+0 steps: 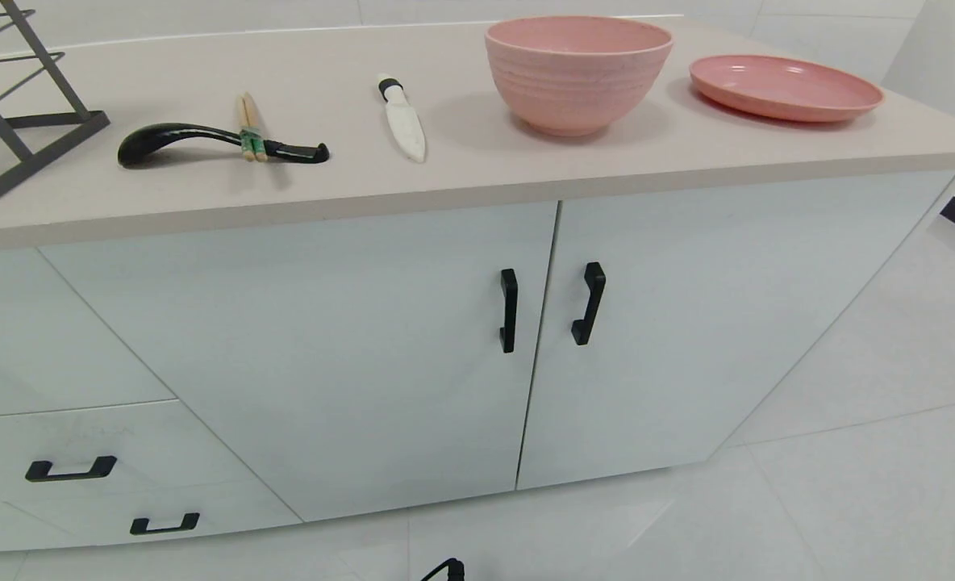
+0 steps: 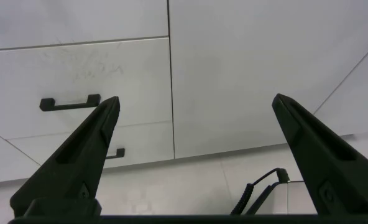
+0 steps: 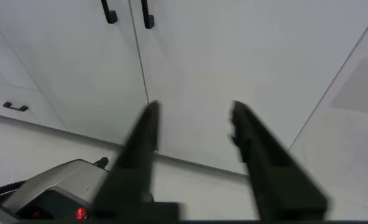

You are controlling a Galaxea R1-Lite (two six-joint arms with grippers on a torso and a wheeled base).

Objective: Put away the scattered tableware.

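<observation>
Left gripper (image 2: 195,101): fingers wide apart, nothing between them, low down facing the white drawer fronts (image 2: 78,68). Right gripper (image 3: 194,107): fingers apart too, holding nothing, low in front of the cabinet doors (image 3: 234,56). Doors carry two black vertical handles (image 1: 509,311) side by side at the centre seam; drawers sit at the left. All tableware is on the beige countertop (image 1: 526,169) above the cabinet, well apart from both grippers. Near the front edge, left of centre: black ladle (image 1: 155,141) lying flat, chopsticks (image 1: 252,129) crossing its handle and touching it. Right of those, a white knife (image 1: 405,125) lies alone, tip toward the near edge. Farther right, pink bowl (image 1: 578,77) sits upright, and pink plate (image 1: 784,87) lies just beside it on the right, not touching. Dark metal rack (image 1: 10,121) stands at the far left of the counter.
</observation>
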